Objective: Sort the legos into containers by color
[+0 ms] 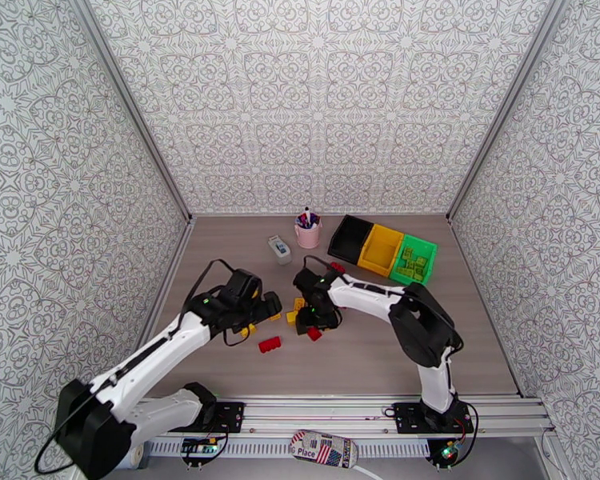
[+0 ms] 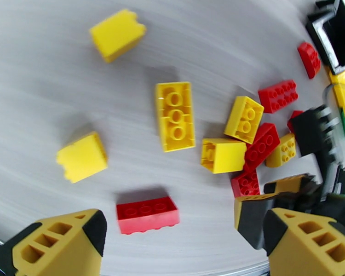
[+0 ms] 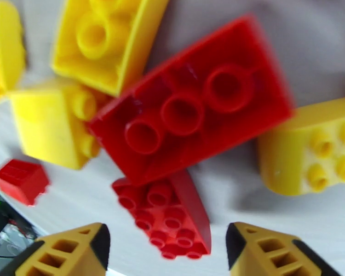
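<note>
The right hand (image 3: 163,240) hangs open astride a small red brick (image 3: 170,217), its fingers not touching it. At the brick's twelve o'clock a larger upturned red brick (image 3: 191,97) presses against it, with yellow bricks (image 3: 103,37) crowded around. A skewed pinch could twist it loose or drag neighbours. The left hand (image 2: 184,226), spread wide, hovers nearby and could collide. The black bin (image 1: 350,238), likely red's home, sits at two o'clock across the counter (image 1: 380,346).
</note>
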Robot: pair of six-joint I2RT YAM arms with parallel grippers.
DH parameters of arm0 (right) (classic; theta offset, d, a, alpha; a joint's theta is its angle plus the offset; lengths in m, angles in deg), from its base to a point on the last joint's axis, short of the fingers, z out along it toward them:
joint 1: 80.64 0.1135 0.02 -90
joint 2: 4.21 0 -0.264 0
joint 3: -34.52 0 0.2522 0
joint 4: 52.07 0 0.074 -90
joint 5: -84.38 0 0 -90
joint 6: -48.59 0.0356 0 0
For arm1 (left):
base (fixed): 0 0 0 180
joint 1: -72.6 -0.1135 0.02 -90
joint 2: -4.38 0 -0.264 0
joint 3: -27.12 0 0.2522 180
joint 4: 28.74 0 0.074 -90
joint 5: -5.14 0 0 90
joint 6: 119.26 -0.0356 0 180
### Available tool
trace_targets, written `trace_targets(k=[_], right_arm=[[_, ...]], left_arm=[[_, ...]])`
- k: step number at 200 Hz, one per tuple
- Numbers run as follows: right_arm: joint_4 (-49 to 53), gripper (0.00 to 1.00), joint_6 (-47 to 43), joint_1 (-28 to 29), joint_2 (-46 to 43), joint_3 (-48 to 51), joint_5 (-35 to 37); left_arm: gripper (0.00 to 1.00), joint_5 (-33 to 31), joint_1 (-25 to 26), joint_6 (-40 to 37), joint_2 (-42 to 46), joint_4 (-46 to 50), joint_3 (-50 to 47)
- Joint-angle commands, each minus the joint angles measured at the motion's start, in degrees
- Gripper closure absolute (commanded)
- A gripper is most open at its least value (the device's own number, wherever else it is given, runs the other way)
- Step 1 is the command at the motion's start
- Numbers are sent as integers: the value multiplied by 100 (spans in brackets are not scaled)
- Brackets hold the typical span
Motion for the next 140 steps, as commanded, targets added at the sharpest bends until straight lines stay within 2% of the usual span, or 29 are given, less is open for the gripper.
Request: trace_targets(k=[1, 26, 57, 87, 118, 140], right_arm=[[307, 37, -131, 111, 247, -366, 316], [376, 43, -118, 139, 420, -526, 408], [410, 56, -90, 139, 427, -568, 514], [195, 70, 66, 12, 91, -312, 256], [-275, 73, 379, -568, -898, 416, -139], [-307, 73, 408, -1109, -1436, 645, -245]], left_arm=[[4, 93, -138, 140, 294, 273, -228], [4, 101, -204, 221, 580, 384, -435], [4, 288, -238, 229, 658, 169, -591], [4, 593, -110, 4, 17, -83, -352], [4, 751, 151, -106, -618, -651, 46], [4, 962, 392, -232, -1407, -1017, 586]])
